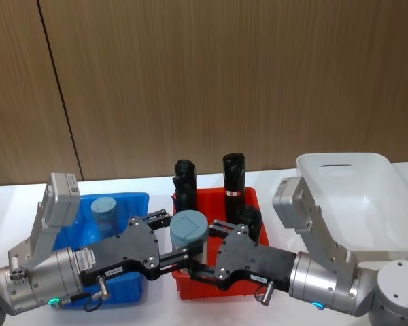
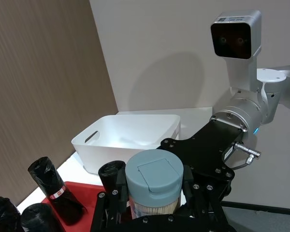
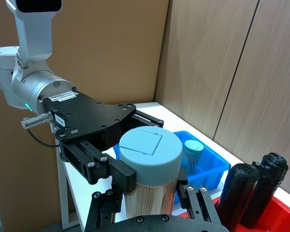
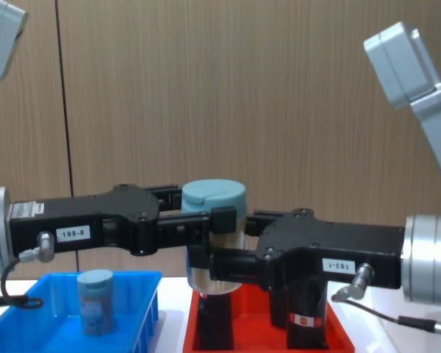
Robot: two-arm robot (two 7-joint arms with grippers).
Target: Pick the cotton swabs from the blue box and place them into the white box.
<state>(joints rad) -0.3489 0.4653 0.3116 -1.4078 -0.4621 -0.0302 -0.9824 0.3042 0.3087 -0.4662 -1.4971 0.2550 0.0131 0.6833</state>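
A cotton swab jar (image 1: 188, 227) with a grey-blue lid hangs in the air over the front left of the red tray, between both arms. My left gripper (image 1: 179, 236) reaches in from the left and is shut on the jar's upper part. From the right, my right gripper (image 1: 200, 248) is shut on the jar lower down. A second swab jar (image 1: 105, 212) stands upright in the blue box (image 1: 132, 200) at the left. The white box (image 1: 381, 197) stands at the far right; its inside looks bare.
The red tray (image 1: 211, 288) lies between the blue and white boxes. It holds tall black wrapped rolls (image 1: 234, 173) with red labels, and another such roll (image 1: 185, 180) rises at its back left. A wooden wall stands behind the white table.
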